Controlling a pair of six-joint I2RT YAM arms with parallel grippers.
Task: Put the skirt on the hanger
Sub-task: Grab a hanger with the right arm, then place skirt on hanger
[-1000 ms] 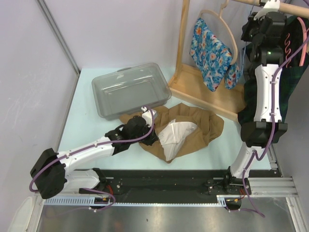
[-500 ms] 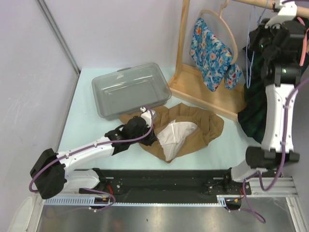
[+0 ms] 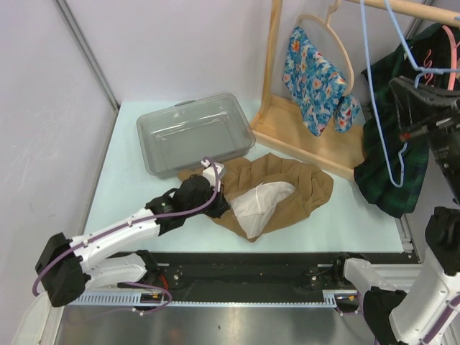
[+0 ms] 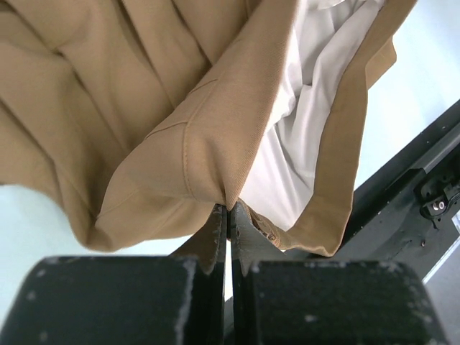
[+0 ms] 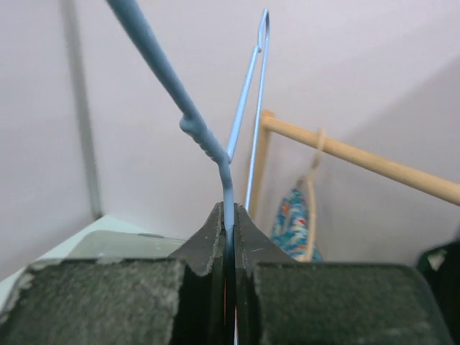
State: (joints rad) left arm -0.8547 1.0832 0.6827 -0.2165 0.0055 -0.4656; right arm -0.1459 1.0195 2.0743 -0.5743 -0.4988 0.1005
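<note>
The tan skirt (image 3: 295, 183) with its white lining (image 3: 259, 201) lies crumpled on the table in front of the rack. My left gripper (image 3: 218, 203) is shut on its near-left edge; the left wrist view shows the fingertips pinching a fold of the tan waistband (image 4: 215, 144) at my left gripper (image 4: 230, 210), the cloth lifted slightly. A light blue wire hanger (image 3: 368, 54) hangs in the air at the right. My right gripper (image 3: 422, 79) is shut on it, the wire (image 5: 228, 180) clamped between the jaws of my right gripper (image 5: 230, 210).
A clear grey plastic bin (image 3: 194, 133) stands at the back left. The wooden rack (image 3: 272, 65) and its rod (image 3: 424, 8) carry a floral garment (image 3: 313, 79) on a wooden hanger, a dark plaid garment (image 3: 381, 172) and a pink hanger (image 3: 451, 57).
The right arm has swung right and towards the camera, carrying the blue hanger away from the rod. The left gripper has shifted slightly with the skirt's edge still pinched.
</note>
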